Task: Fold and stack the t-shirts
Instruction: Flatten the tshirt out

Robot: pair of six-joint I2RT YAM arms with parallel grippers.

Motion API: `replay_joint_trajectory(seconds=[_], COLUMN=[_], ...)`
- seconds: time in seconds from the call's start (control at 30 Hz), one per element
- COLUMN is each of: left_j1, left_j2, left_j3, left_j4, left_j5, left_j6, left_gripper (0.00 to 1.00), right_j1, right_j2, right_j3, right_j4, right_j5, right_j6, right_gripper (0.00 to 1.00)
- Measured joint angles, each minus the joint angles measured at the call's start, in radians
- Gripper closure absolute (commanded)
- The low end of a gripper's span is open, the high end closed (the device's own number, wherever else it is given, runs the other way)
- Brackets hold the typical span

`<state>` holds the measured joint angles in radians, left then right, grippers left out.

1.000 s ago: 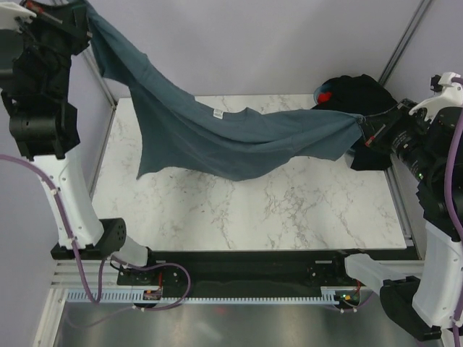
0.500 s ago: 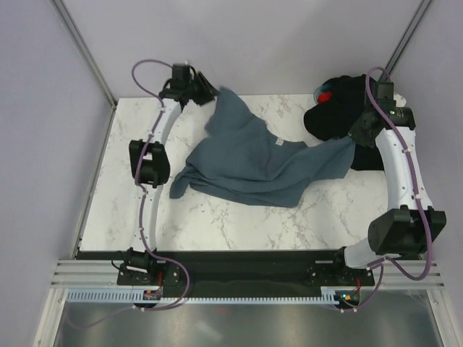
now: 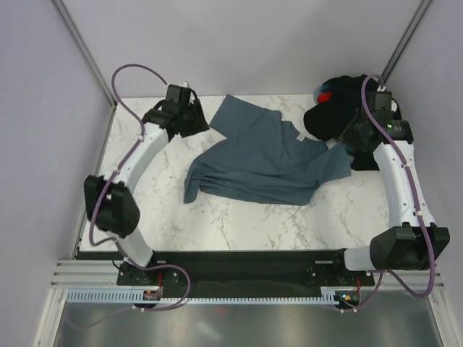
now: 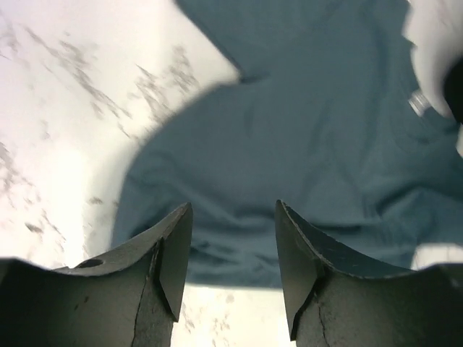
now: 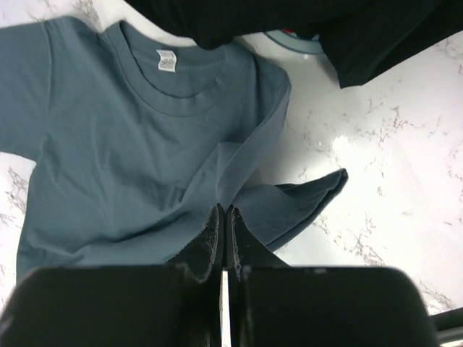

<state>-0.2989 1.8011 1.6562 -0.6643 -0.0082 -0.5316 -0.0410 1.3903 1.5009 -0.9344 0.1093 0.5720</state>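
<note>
A slate blue-grey t-shirt (image 3: 264, 159) lies crumpled on the marble table (image 3: 239, 217), collar and white label toward the back right. My left gripper (image 3: 201, 120) is at the shirt's back left corner, open and empty. In the left wrist view, that gripper (image 4: 231, 253) has only table and the shirt (image 4: 311, 130) beyond its jaws. My right gripper (image 3: 347, 142) is shut on a pinched fold at the shirt's right edge; the fold rises to its closed tips (image 5: 224, 211). Black t-shirts (image 3: 340, 101) are heaped at the back right, also visible at the top of the right wrist view (image 5: 325, 22).
Something red and blue (image 3: 324, 94) peeks from under the black heap. Metal frame posts (image 3: 87, 61) rise at both back corners. The table's left edge (image 3: 101, 166) runs beside my left arm.
My left gripper opened and let go of the blue-grey shirt. Both arms came down, and the shirt dropped from a raised stretch to lie on the table.
</note>
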Motion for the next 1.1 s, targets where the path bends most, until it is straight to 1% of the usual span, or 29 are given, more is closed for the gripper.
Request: replay_joint_trajectory(seconds=[0.03,0.1,0.13,0.2,0.3,0.43,0.6,0.73,0.8,0.83,0.87,0.9,0.93,0.97,1.03,1.1], left_j1=[-0.031,-0.113,-0.153,-0.209,-0.246,-0.271,-0.312,-0.320,-0.319,-0.319,-0.319,-0.319,-0.319,-0.319,-0.316,-0.316], left_j2=[-0.063,-0.180,-0.216,-0.225,-0.142,-0.026,0.010,0.040,0.044,0.048,0.052,0.056,0.062,0.068,0.083,0.090], left_j3=[-0.042,-0.143,-0.193,-0.268,-0.374,-0.460,-0.473,-0.473,-0.468,-0.466,-0.461,-0.457,-0.455,-0.451,-0.441,-0.432], left_j4=[0.016,0.039,0.050,0.063,0.088,0.097,0.122,0.152,0.163,0.166,0.166,0.168,0.172,0.174,0.182,0.190], left_j5=[-0.022,-0.042,-0.040,-0.039,-0.018,0.002,0.011,0.010,0.008,0.008,0.008,0.005,-0.001,-0.008,-0.017,-0.020], left_j6=[0.004,0.004,0.004,0.002,-0.014,-0.048,-0.079,-0.097,-0.107,-0.108,-0.110,-0.113,-0.117,-0.123,-0.125,-0.127], left_gripper=[0.46,0.46,0.46,0.47,0.49,0.50,0.44,0.37,0.37,0.40,0.45,0.54,0.70,0.82,0.97,0.98], right_j1=[0.003,0.013,0.018,0.026,0.034,0.034,0.034,0.034,0.034,0.034,0.034,0.034,0.034,0.034,0.034,0.034], right_j2=[-0.002,-0.006,-0.009,-0.018,-0.045,-0.095,-0.130,-0.131,-0.131,-0.131,-0.131,-0.131,-0.131,-0.131,-0.130,-0.130], right_j3=[-0.010,-0.031,-0.043,-0.061,-0.088,-0.122,-0.158,-0.183,-0.187,-0.188,-0.188,-0.189,-0.192,-0.195,-0.204,-0.217], right_j4=[0.001,0.003,0.005,0.006,0.009,0.011,0.016,0.022,0.023,0.023,0.024,0.027,0.032,0.038,0.046,0.053], right_j5=[-0.003,-0.009,-0.013,-0.019,-0.035,-0.050,-0.056,-0.061,-0.061,-0.061,-0.061,-0.061,-0.061,-0.061,-0.062,-0.064], right_j6=[0.000,0.000,-0.001,-0.002,-0.003,-0.005,-0.015,-0.020,-0.023,-0.024,-0.026,-0.027,-0.027,-0.028,-0.029,-0.030], right_gripper=[1.00,1.00,1.00,1.00,1.00,1.00,1.00,1.00,1.00,1.00,1.00,1.00,1.00,1.00,1.00,1.00])
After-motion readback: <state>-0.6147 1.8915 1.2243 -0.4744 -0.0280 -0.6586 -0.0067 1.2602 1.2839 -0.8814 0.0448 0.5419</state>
